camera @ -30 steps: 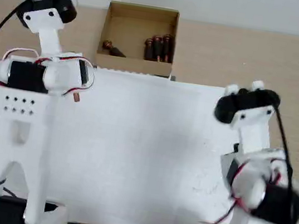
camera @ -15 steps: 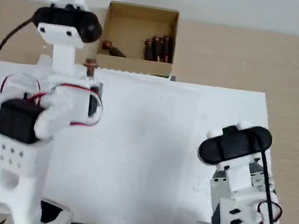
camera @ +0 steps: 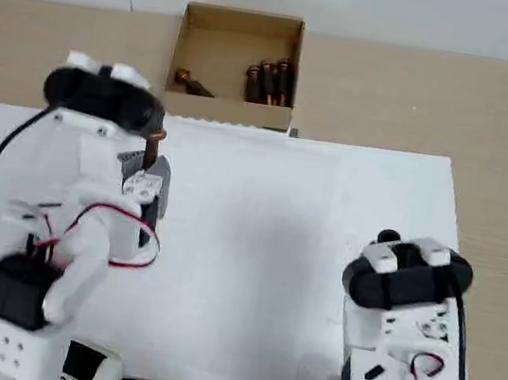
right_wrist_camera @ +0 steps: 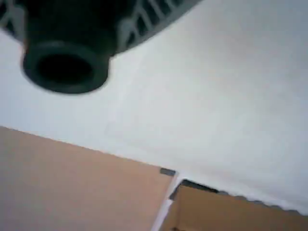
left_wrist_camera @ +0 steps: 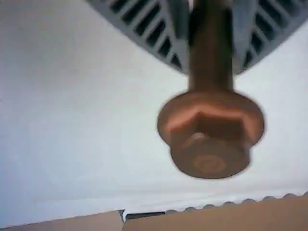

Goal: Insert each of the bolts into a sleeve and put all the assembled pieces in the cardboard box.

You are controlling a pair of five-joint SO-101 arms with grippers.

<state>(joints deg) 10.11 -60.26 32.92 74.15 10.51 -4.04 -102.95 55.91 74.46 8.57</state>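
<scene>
We judge the task well along but not finished. The cardboard box [camera: 230, 110], at the far edge of the tabletop [camera: 392, 96], already holds several assembled pieces [camera: 268, 82]: a cluster against one side wall and one more lying near the opposite wall. One pair is not yet joined. The left gripper [camera: 149, 167] is closed around the shank of a copper bolt [camera: 154, 137], over the white sheet [camera: 274, 250] and just short of the box's front wall. The right gripper [camera: 387, 245] is clamped on a black sleeve [camera: 389, 236] above the sheet toward the near right corner of the tabletop, well apart from the bolt. What seems left to us is bringing the two together, seating the bolt in the sleeve and putting that piece in the box; whether more pairs wait beyond this one we cannot tell. The high view gives us the layout and the box's contents. The left wrist view adds the bolt's flanged hex head [left_wrist_camera: 210, 134] standing out past the ribbed fingers [left_wrist_camera: 139, 29]. The right wrist view shows the sleeve's bore [right_wrist_camera: 65, 70] open and facing outward, with the box's corner beyond it.
</scene>
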